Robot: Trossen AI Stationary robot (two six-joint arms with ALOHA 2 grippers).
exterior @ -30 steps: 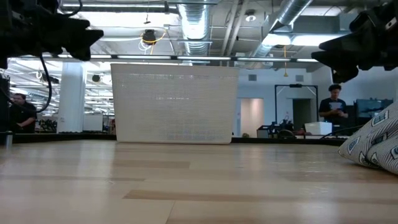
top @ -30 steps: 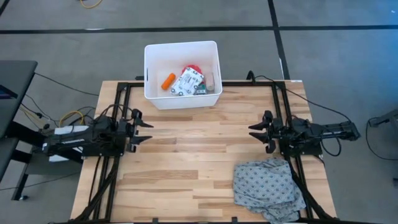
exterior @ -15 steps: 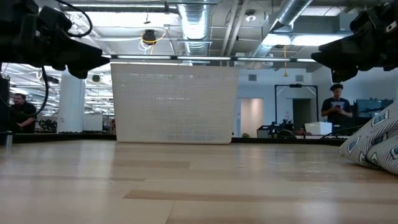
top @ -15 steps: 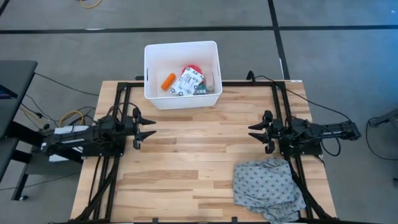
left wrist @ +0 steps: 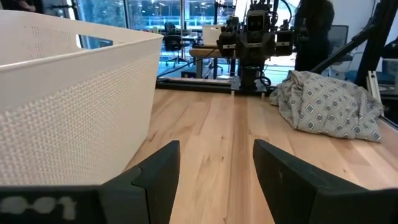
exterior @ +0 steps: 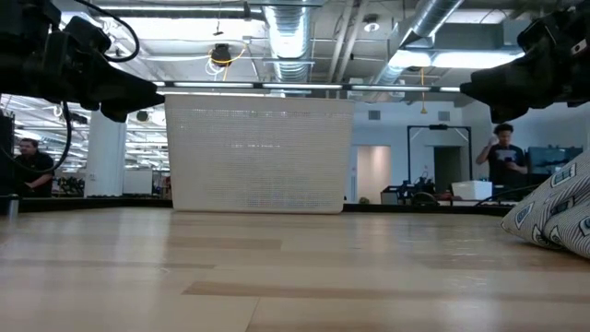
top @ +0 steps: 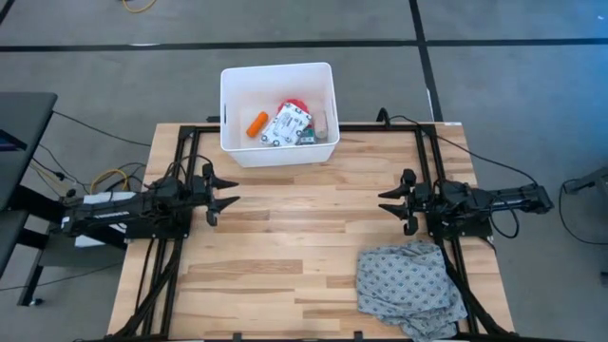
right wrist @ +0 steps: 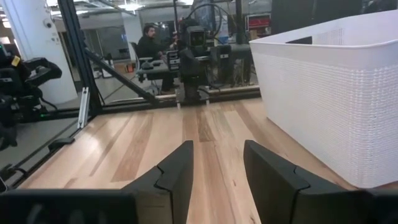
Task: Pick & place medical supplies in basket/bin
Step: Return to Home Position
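The white tub (top: pixel 277 141) stands at the table's far edge, left of centre, also seen as the white tub (exterior: pixel 259 153). Inside lie an orange tube (top: pixel 256 123), a flat white printed packet (top: pixel 288 125), a pink round roll (top: pixel 294 104), a beige bandage roll (top: pixel 322 123) and a bit of green box (top: pixel 309 139). My left gripper (top: pixel 228 191) hovers open over the table's left side, pointing right, empty; its fingers show in the left wrist view (left wrist: pixel 214 168). My right gripper (top: pixel 388 202) hovers open over the right side, pointing left, empty; right wrist view (right wrist: pixel 217 165).
A large grey patterned cloth (top: pixel 408 286) lies crumpled at the table's near right corner. Bare wood (top: pixel 304 228) stretches between the two arms. A black frame (top: pixel 190 133) runs along the table's edges. People stand in the room beyond (exterior: pixel 502 161).
My left gripper has moved toward the table's right, a short way out over the wood, staying open. My right gripper has kept nearly still.
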